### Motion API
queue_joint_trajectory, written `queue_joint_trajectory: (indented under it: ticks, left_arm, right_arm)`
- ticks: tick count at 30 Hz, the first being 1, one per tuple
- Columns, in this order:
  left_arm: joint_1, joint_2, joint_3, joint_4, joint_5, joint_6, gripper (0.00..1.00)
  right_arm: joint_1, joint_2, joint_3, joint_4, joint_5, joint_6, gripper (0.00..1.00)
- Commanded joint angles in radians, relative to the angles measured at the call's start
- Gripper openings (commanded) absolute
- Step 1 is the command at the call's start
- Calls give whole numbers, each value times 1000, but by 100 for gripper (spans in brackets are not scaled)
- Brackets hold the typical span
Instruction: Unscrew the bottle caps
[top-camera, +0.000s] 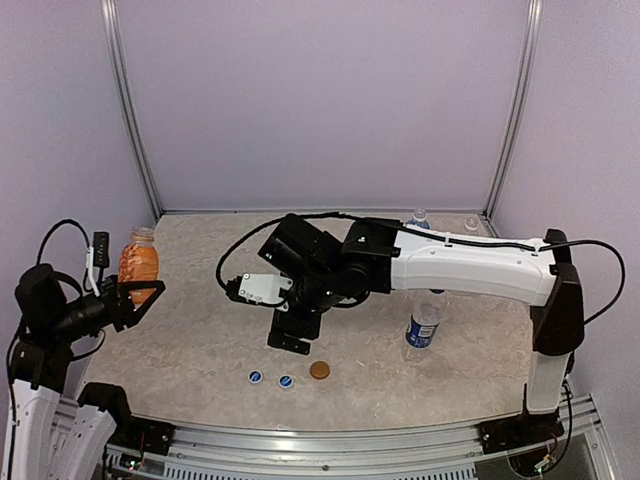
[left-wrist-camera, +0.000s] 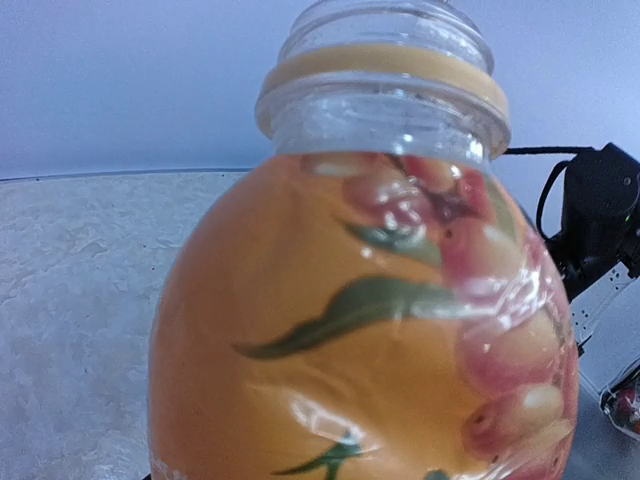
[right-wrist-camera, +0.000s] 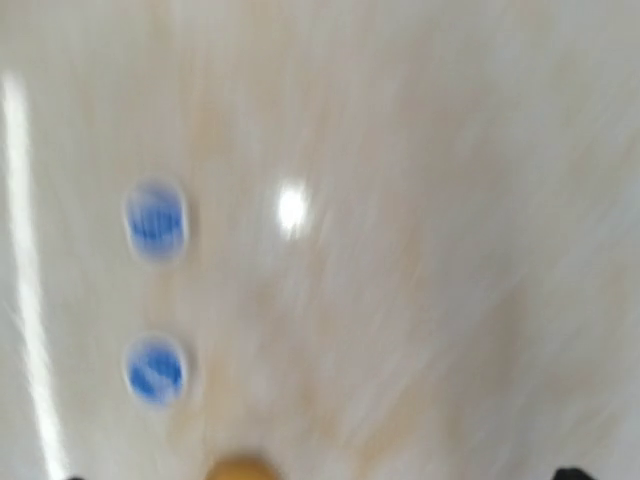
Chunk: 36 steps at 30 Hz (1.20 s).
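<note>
Where the left arm folds up at the worktop's (top-camera: 200, 300) left edge, its wrist is level and the left gripper (top-camera: 140, 288) is clamped around the lower body of the orange juice bottle (top-camera: 138, 262), which it holds upright. From the left wrist camera the bottle fills the view. It is glossy clear plastic with a rounded shoulder, orange contents, a printed wrap of green leaves and peach-coloured fruit, and a bare threaded neck with a golden ring below it and no cap on.

The right arm reaches from its base at the near right corner across to the middle of the worktop. Its white forearm is nearly horizontal and its wrist bends down, so the right gripper (top-camera: 290, 335) points at the surface. The right wrist view is blurred, but a dark fingertip (right-wrist-camera: 570, 473) shows at each bottom corner. They are spread wide with nothing between them.

Near the near edge lie three small round caps in a row: one blue cap (top-camera: 255, 377), a second blue cap (top-camera: 286, 381) just beside it, and a golden-brown cap (top-camera: 319, 370). All lie close to the right gripper.

A clear blue-label bottle (top-camera: 424, 325) stands upright beneath the right forearm. Two clear bottle tops (top-camera: 419, 217) show at the far edge, towards the far right corner. The worktop is pale, marbled and slightly shiny.
</note>
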<state>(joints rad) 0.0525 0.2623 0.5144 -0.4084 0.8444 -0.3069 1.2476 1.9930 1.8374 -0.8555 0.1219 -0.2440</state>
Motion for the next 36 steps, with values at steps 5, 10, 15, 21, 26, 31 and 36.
queue_joint_trajectory:
  ticks: [5,10,15,21,26,31,36]
  left_arm:
    - [-71,35,76,-112,35,166,42]
    - [-115,57,167,-190,5,329,42]
    - [-141,66,186,-200,-26,428,42]
    - [-162,86,197,-190,-32,443,42]
    - [-164,96,196,-178,-36,437,42]
    - [-164,93,189,-180,-37,435,42]
    - [-165,99,186,-159,-35,415,42]
  right_arm:
    - [-18,-136,84,567,-278,212,96]
    - [-20,-43,175,776,-334,477,92]
    - [-19,13,211,934,-302,552,92]
    - [-16,131,353,904,-392,599,90]
    - [-14,198,393,876,-412,617,81]
    - [-14,229,437,862,-456,608,76]
    - [-14,249,441,820,-474,624,74]
